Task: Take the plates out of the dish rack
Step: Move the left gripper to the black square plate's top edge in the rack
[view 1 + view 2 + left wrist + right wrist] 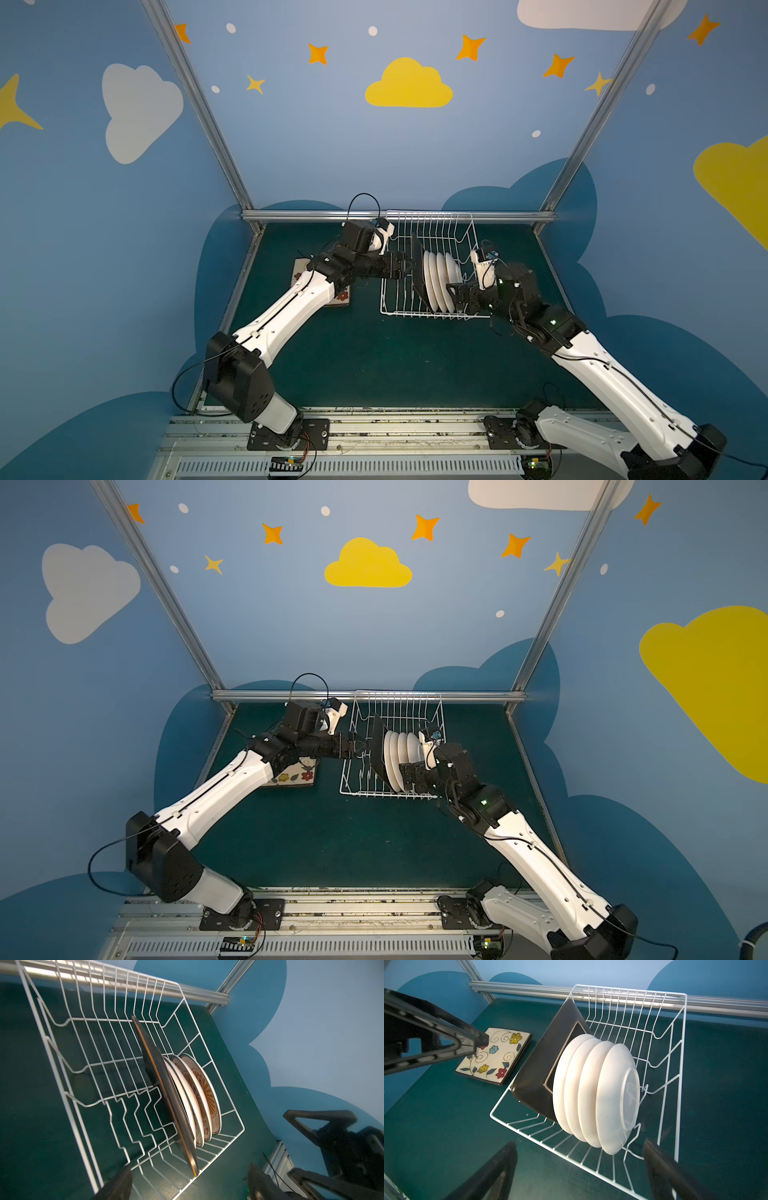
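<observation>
In the dish rack (pixel 432 232) the square plate (pixel 537 1068) leans on four round plates (pixel 596 1093), both pairs of jaws wide and empty, so I want my left jaws square on its edge, then a straight lift.

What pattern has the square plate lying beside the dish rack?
Square plate: coloured flowers, swirls on cream; right wrist view.

Left arm (pixel 286 309) and right arm (pixel 619 386) show white shells, black joints, black cables, perhaps green lights.

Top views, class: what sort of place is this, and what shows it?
Likely a robot test booth: arms bolted to a rail, cloud-painted walls, a dish rack on a green tabletop.
</observation>
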Controlling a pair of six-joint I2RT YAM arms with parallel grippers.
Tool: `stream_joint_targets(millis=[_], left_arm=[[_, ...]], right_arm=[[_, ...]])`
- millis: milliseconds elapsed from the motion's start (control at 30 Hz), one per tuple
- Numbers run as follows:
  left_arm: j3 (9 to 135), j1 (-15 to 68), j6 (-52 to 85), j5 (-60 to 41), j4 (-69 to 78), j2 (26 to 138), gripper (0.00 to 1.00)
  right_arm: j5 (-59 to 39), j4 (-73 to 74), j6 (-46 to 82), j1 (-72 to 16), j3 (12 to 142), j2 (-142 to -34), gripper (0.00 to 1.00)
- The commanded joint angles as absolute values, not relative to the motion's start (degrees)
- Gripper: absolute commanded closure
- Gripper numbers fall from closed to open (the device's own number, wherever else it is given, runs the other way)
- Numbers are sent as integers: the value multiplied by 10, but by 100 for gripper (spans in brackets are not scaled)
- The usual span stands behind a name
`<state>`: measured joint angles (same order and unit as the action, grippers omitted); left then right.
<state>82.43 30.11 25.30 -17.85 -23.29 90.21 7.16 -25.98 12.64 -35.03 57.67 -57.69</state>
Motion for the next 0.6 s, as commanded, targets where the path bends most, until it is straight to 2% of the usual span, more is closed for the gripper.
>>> stream_joint_targets(millis=[0,400,567], left_arm=[[856,310,260,-167,-260,932,22],[928,328,240,-109,-320,1030,33],[955,333,228,-89,-348,1057,42]], right_arm=[[59,-256,134,-340,565,-559,6],[34,-245,136,-323,553,-560,6],[27,-239,136,-320,551,-561,6]])
